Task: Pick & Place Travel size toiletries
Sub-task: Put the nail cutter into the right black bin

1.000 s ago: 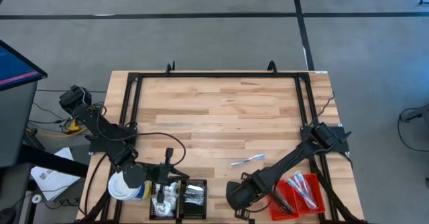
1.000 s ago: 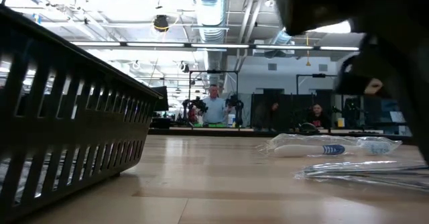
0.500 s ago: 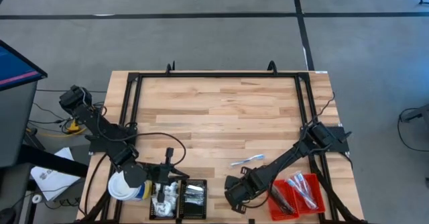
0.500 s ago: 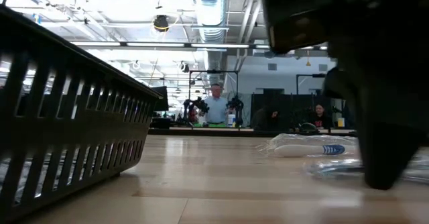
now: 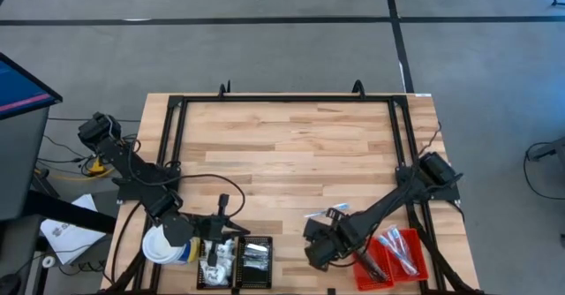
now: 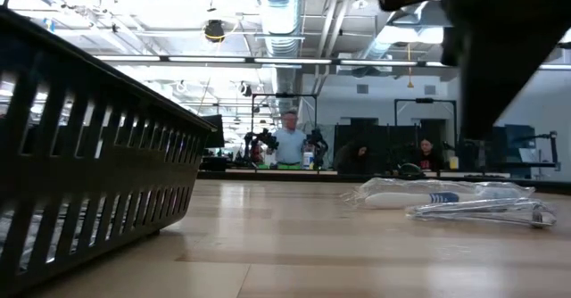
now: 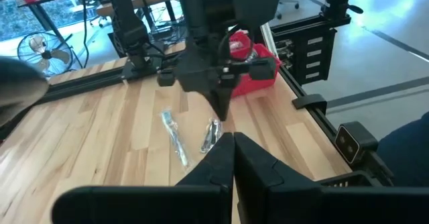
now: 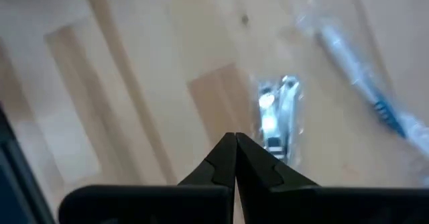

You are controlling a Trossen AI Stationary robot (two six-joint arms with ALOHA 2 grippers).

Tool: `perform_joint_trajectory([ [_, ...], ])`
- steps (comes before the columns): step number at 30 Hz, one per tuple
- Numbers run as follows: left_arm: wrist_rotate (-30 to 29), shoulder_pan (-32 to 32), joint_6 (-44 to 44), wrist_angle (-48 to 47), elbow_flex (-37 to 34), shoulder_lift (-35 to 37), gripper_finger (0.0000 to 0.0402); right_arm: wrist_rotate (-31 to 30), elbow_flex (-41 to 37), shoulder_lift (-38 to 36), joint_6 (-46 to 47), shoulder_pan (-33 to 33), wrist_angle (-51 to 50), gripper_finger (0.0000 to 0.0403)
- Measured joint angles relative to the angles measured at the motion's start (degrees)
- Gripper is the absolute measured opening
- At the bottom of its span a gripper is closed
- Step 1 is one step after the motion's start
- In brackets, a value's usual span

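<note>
- The right gripper (image 7: pixel 223 110) hung just above the tabletop (image 5: pixel 291 154), jaws clenched on nothing, close over a silvery sachet (image 8: pixel 276 122) lying beside a blue-and-white stick (image 8: pixel 365 73) in clear wrap.
- To take the sachet well, it likely needed to part its jaws first, straddle the sachet's narrow width, then descend squarely.
- The red tray (image 5: pixel 397 253) sat near.
- The left gripper (image 7: pixel 233 158) waited, clenched and empty, over the black tray (image 5: pixel 237 261).
</note>
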State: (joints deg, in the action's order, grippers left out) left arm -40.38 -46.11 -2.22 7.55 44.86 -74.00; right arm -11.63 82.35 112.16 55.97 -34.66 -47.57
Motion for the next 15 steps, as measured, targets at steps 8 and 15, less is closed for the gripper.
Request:
perform_joint_trajectory([
  [8,0.0,0.0,-0.1,0.03,0.0,0.0,0.0,2.03,-0.18,1.9,1.04,-0.58,0.2,0.0075],
  [15,-0.02,0.0,-0.15,0.11,0.0,0.0,0.0,-0.41,-0.1,2.44,4.56,0.47,-6.42,0.0206],
])
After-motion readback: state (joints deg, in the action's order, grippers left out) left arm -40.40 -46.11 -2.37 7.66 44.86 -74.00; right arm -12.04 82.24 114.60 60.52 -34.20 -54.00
